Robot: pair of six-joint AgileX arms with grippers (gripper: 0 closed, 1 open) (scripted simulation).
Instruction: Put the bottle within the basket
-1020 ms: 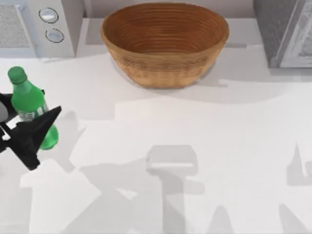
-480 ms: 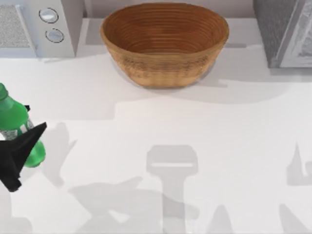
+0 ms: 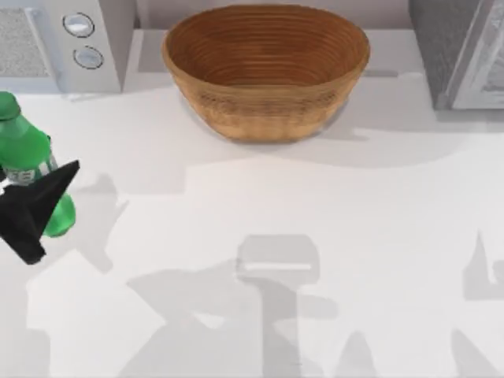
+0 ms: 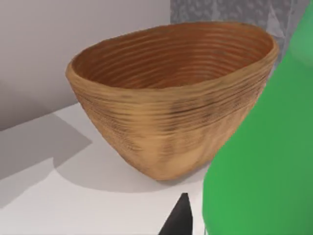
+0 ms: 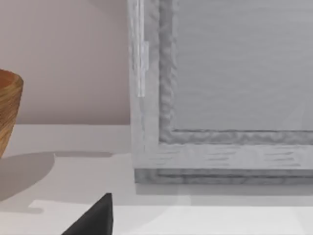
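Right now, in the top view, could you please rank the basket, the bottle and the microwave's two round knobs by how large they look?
1. The basket, by far the largest.
2. The bottle, partly covered by the left gripper and cut by the frame edge, yet clearly bigger than a knob.
3. The two knobs, which look alike, so I leave them unranked.

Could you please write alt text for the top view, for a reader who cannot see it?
The left gripper holds a green bottle at the table's left edge. A wicker basket sits at the back centre.

Rendered kitchen counter, microwave point(image 3: 59, 43), basket point(image 3: 266, 71)
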